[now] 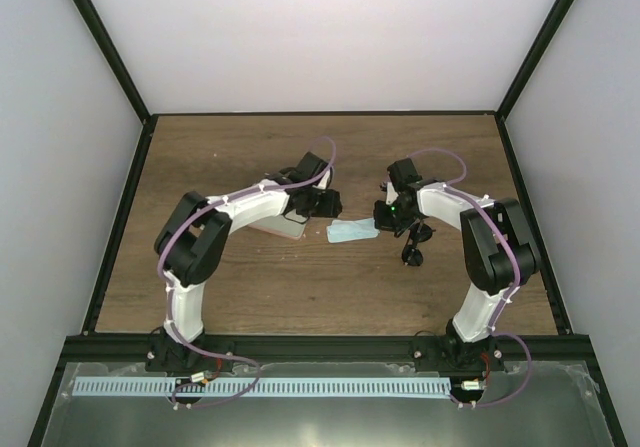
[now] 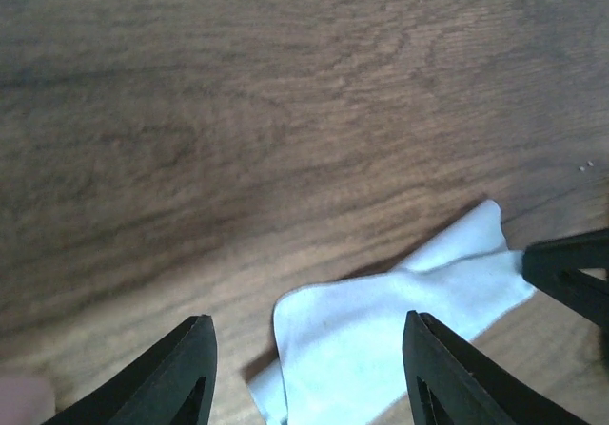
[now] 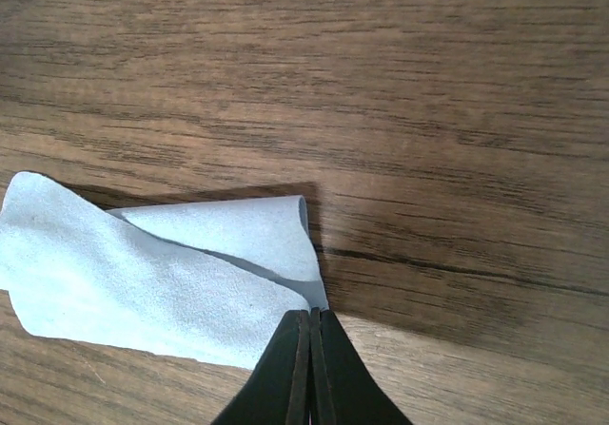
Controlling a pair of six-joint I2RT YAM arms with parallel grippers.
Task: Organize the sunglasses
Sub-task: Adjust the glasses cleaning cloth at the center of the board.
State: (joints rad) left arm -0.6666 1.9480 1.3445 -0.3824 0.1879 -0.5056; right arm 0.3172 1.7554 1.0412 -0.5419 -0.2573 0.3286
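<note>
The light blue cloth lies crumpled on the wooden table between the two grippers. My right gripper is shut on the cloth's right edge; in the right wrist view the closed fingertips pinch a folded corner of the cloth. My left gripper is open and empty, hovering over the cloth's left end, with its gripper wide apart. The black sunglasses lie on the table just under my right arm, partly hidden. The pink case lies under my left arm.
The right gripper's black tip shows at the right edge of the left wrist view, close to my left fingers. A black frame edges the wooden table, with white walls behind it.
</note>
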